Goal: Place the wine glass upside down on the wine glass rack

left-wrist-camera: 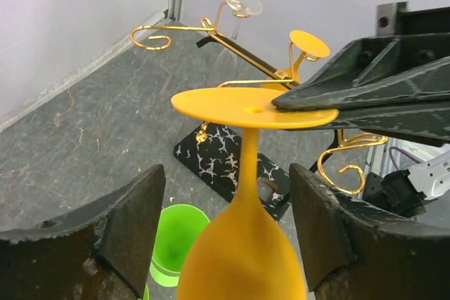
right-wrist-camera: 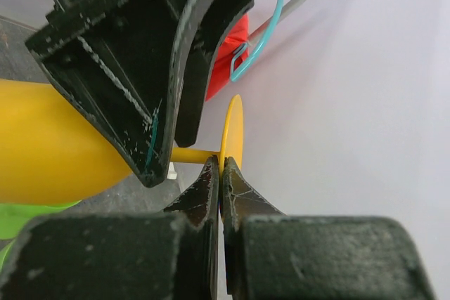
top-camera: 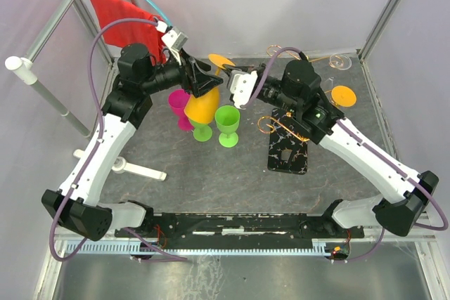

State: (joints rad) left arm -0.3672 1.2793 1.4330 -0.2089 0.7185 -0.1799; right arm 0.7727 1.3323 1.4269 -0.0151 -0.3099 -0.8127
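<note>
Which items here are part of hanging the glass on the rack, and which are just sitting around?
Job in hand: yellow wine glass, wine glass rack, left claw, and right claw, which pinches the glass's foot.

Lying about: pink glass, two green glasses, red cloth, white T-shaped piece, and orange glass and clear glass on the rack.

The left arm [top-camera: 105, 145] and right arm [top-camera: 358, 149] reach forward and bend inward, wrists nearly meeting. The left gripper [left-wrist-camera: 228, 233] is closing around the glass [top-camera: 200, 107] bowl with 2 spread fingers. The right gripper [right-wrist-camera: 220, 168] pinches its foot, fingers almost together.
</note>
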